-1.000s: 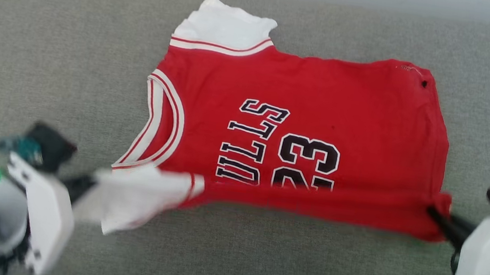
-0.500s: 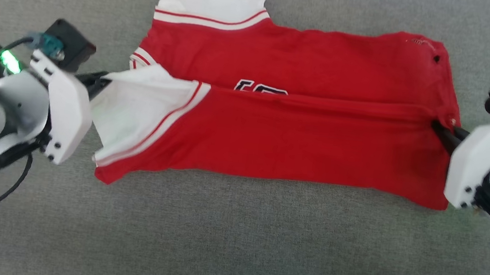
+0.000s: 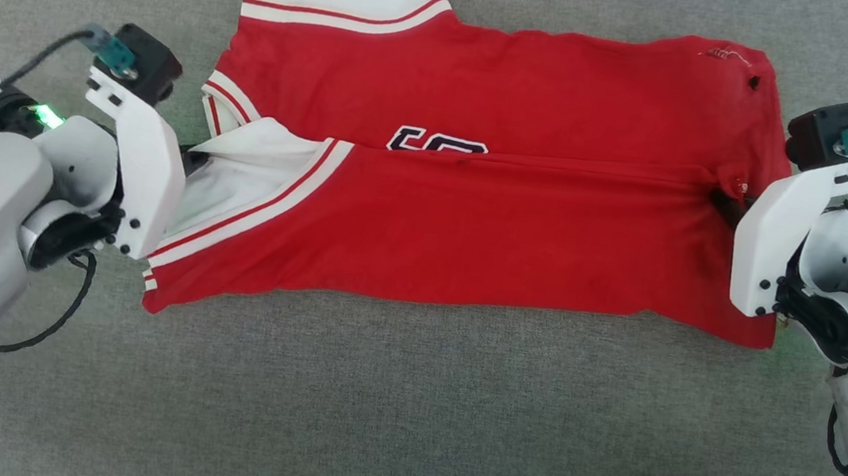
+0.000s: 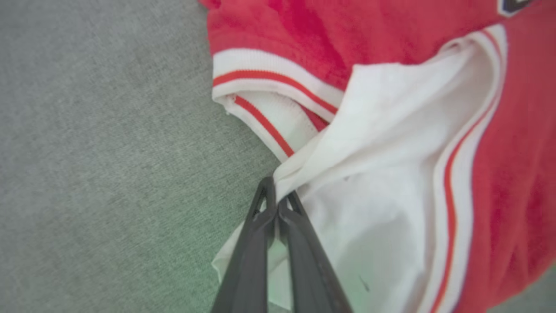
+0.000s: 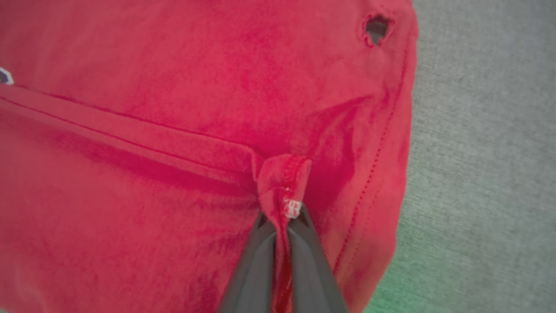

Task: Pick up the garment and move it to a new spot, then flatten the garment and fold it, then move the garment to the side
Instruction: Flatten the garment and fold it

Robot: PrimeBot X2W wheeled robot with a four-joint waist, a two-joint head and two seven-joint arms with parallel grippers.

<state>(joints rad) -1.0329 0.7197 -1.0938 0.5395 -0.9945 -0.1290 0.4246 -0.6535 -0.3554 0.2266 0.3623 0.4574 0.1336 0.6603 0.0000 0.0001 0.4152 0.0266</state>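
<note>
The soft bright-red cloth garment (image 3: 473, 228) lies half-folded on the grey fabric surface (image 3: 404, 411). The left gripper (image 4: 274, 202) is clamped on its white cuff (image 4: 391, 174), the right gripper (image 5: 283, 217) on its red hem (image 5: 282, 174). Best carry both ends level, so the crease lands straight.

Note the grey woven fabric surface (image 3: 402, 427): it is flat and evenly textured. In the head view it runs outward past the left pincer (image 3: 197, 159) and the right pincer (image 3: 720, 203), and spans the broad band below both. In the left wrist view it lies left of the pincer's fingers. In the right wrist view it lies right of the fingers, with a green tint low down.
</note>
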